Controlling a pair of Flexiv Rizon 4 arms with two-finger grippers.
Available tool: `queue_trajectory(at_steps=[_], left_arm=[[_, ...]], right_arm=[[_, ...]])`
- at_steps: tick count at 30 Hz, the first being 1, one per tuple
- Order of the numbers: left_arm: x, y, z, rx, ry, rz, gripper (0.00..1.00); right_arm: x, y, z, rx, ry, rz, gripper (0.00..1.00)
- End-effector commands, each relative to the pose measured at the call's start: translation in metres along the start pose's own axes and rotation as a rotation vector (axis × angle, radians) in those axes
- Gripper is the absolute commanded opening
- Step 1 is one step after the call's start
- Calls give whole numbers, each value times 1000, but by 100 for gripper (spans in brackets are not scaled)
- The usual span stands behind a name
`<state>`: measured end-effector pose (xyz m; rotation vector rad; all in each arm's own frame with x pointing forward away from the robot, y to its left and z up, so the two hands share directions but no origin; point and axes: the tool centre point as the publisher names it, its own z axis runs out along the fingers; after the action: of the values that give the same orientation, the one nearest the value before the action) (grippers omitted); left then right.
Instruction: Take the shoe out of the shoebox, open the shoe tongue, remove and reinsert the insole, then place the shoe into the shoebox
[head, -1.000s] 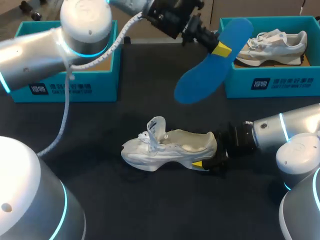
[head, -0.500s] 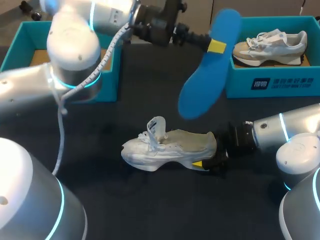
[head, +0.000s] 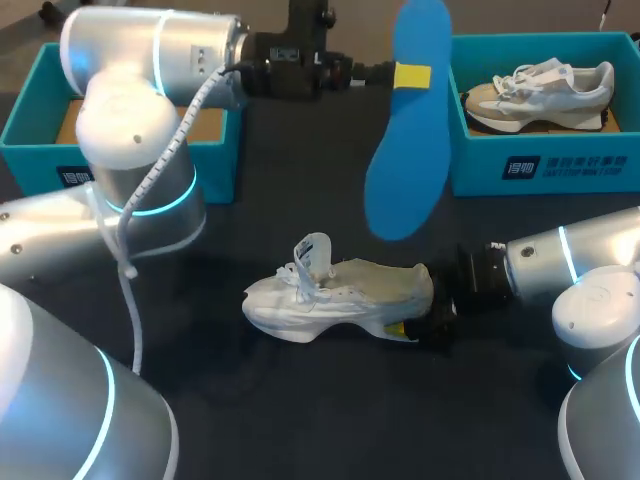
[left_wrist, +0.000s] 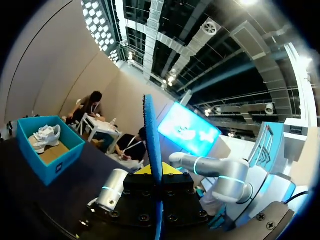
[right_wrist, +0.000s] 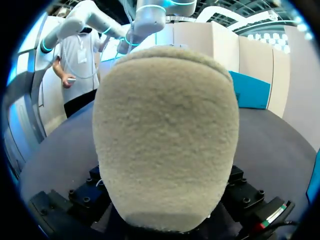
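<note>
The step in hand looked to be the insole work: the insole was out of the shoe and its return had not yet begun. The left arm (head: 150, 45) came in along the 11 o'clock side of the table (head: 300, 410). The left jaws were closed on the blue insole (head: 408, 140), pinching it near its upper end. It hung in the air with its long axis running 12 to 6, between the two boxes and above the shoe's heel end, touching nothing else. In the left wrist view the insole (left_wrist: 152, 145) showed edge-on, rising straight out from between the fingers.

The white shoe (head: 335, 298) stood on its sole at the table's centre, toe toward 9 o'clock and heel toward 3. Its tongue (head: 313, 252) was pulled upright so the mouth gaped. The right arm (head: 560, 255) reached in from 3 o'clock and the right jaws gripped the heel, with only one yellow tip showing from above. The heel (right_wrist: 165, 135) filled the right wrist view.

The left shoebox (head: 130, 170) at 10 o'clock showed its cardboard floor. The right shoebox (head: 540, 170) at 2 o'clock held a second shoe (head: 540, 90).

The next move probably called for lowering the insole's free end into the mouth, tilting it toward 9 o'clock and sliding it forward under the tongue while the right jaws braced the heel.
</note>
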<state>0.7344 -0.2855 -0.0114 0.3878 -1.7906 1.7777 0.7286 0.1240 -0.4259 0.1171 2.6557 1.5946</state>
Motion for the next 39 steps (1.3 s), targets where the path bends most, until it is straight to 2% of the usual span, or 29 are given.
queue_trajectory(at_steps=[1, 13, 19, 26, 33, 39], left_arm=[[1, 3, 1, 46, -2, 1, 0], [1, 3, 1, 46, -2, 1, 0], [20, -2, -7, 87, 12, -158, 0], [40, 1, -17, 34, -4, -303, 0], [50, 9, -25, 25, -24, -338, 0], [63, 14, -25, 68, -38, -357, 0]], right_arm=[[0, -1, 5, 7, -2, 1, 0], [0, -1, 5, 7, -2, 1, 0], [0, -1, 5, 7, -2, 1, 0], [0, -1, 5, 7, -2, 1, 0], [0, -1, 5, 7, -2, 1, 0], [0, -1, 5, 7, -2, 1, 0]])
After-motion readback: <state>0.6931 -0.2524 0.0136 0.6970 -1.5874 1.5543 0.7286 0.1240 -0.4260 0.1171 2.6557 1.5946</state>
